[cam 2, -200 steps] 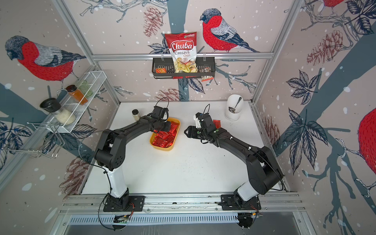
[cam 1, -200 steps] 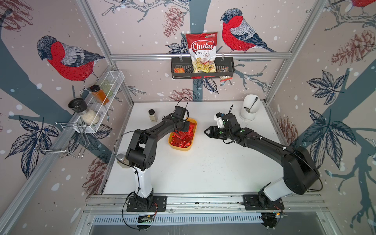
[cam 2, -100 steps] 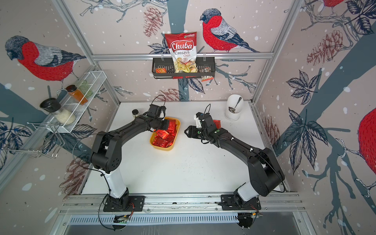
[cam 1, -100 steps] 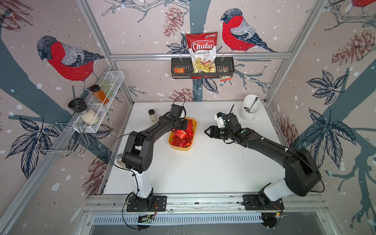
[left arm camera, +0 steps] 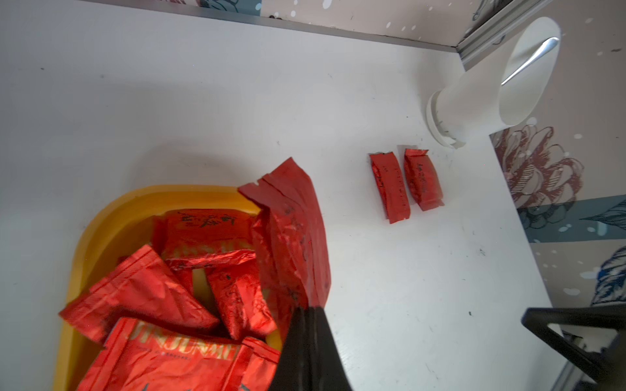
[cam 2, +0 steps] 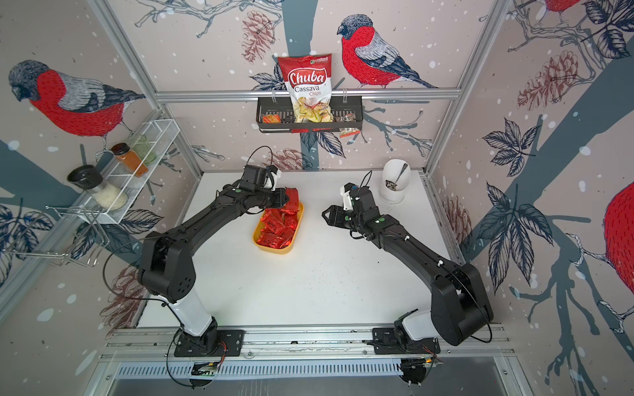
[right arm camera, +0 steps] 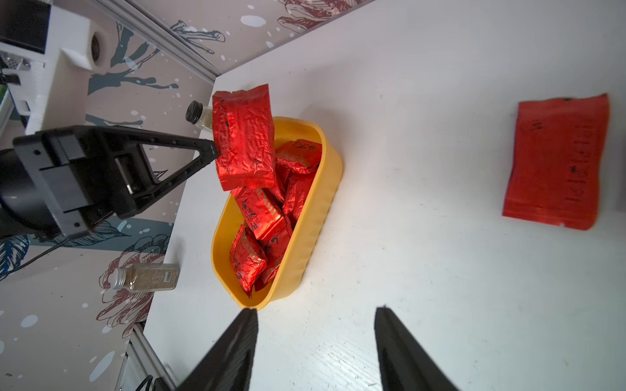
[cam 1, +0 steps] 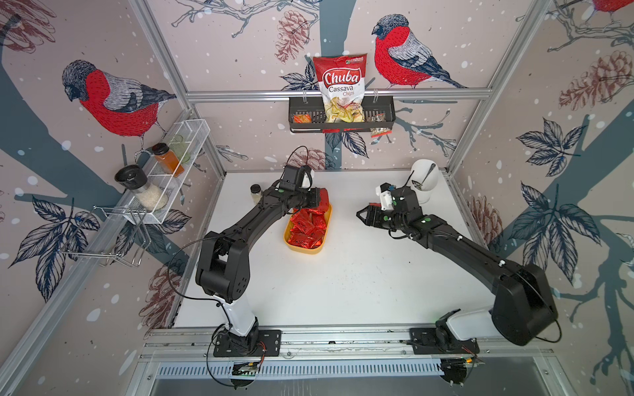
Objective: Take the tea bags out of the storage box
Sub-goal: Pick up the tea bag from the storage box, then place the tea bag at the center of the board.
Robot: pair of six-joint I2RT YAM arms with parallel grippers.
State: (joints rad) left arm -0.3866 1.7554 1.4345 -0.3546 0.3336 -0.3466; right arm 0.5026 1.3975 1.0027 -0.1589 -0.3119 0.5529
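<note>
1. Currently, the white table (cam 1: 343, 291) carries the storage box (cam 1: 305, 249), which serves as the reference for every position below.
2. The left arm reaches over the box from its left side. The left gripper (cam 1: 318, 202) is clamped on one tea bag (cam 1: 325, 202); in the right wrist view its closed tips (right arm camera: 215, 152) pinch one edge of the sachet (right arm camera: 244, 135).
3. The right arm extends to the right of the box. The right gripper (cam 1: 360, 214) points toward the box with its jaws spread and nothing between them. In its own wrist view the near end of the box (right arm camera: 315, 237) lies just beyond the gripper (right arm camera: 315, 309).
4. The Chuba chips bag (cam 1: 341, 89) stands in a black wall basket (cam 1: 384, 109), mounted on the wall behind the box.
5. The storage box is a shallow yellow-orange tray that rests flat on the table between the two grippers.
6. A white utensil holder (cam 1: 425, 181) with a metal spoon inside stands well apart from the box, toward the far right corner.
7. The gripped tea bag hangs on edge above the far end of the box (left arm camera: 101, 216). Whether it touches the pile below cannot be determined.
8. The other tea bags (cam 1: 307, 228) lie in an overlapping pile inside the box.
9. Two tea bags (left arm camera: 389, 186) (left arm camera: 423, 177) lie side by side on the table, outside the box, between it and the utensil holder.
10. A small black-capped jar (cam 1: 255, 192) stands near the far left corner of the box.
</note>
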